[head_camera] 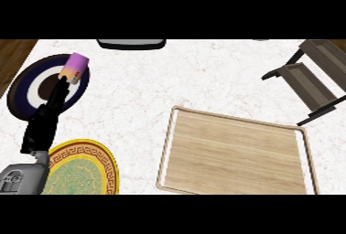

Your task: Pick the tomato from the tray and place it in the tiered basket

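Observation:
No tomato shows in the head view. The wooden tray [233,155] lies at the lower right with nothing on its board. The dark tiered basket [314,75] stands at the upper right, partly cut off by the edge; nothing is visible on its shelves. My left hand [46,119] rests at the left, fingers straight and pointing up, its tips overlapping the lower end of a purple and orange block [76,67]. My right hand is out of view.
The block sits on a dark blue plate [24,89] with white rings at the upper left. A yellow patterned plate [84,171] lies at the lower left beside my forearm. A dark object [132,43] sits at the counter's far edge.

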Robot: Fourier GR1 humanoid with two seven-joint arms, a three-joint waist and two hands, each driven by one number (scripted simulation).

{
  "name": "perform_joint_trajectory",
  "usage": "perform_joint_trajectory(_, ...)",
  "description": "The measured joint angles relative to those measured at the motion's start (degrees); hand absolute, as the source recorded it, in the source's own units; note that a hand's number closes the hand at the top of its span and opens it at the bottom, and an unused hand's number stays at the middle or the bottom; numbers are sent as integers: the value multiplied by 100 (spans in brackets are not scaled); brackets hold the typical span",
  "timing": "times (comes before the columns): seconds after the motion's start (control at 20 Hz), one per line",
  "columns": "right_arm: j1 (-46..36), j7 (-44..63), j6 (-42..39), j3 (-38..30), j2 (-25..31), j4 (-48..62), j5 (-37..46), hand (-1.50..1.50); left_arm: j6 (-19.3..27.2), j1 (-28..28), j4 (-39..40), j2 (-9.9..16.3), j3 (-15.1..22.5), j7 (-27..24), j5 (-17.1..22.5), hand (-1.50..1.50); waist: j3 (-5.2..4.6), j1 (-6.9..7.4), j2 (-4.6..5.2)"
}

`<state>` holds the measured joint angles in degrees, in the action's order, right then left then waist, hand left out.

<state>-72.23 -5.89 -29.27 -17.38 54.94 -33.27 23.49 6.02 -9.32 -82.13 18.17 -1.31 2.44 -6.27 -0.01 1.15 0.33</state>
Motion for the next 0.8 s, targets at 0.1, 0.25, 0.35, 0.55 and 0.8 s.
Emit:
perform_joint_trajectory(0.1,-188,127,-127,-98,277,257,-3,-150,-17,13,-99,-13,24,76,-6,0,0,25,4)
perform_joint_trajectory(0.25,-294,285,-348,-262,685,649,-43,-150,39,25,-186,-70,70,145,-71,0,2,30,10)
perform_joint_trajectory(0.35,-242,275,-558,-387,967,926,-98,-150,52,46,-207,-86,70,158,-85,0,3,24,16)
perform_joint_trajectory(0.55,-67,19,-1057,-543,1587,1390,-143,-150,3,-25,-205,-55,23,221,-55,0,14,26,45)
perform_joint_trajectory(0.8,330,-560,-1456,-770,2114,1844,-249,-150,40,-2,-138,-109,38,116,-112,0,26,28,65)
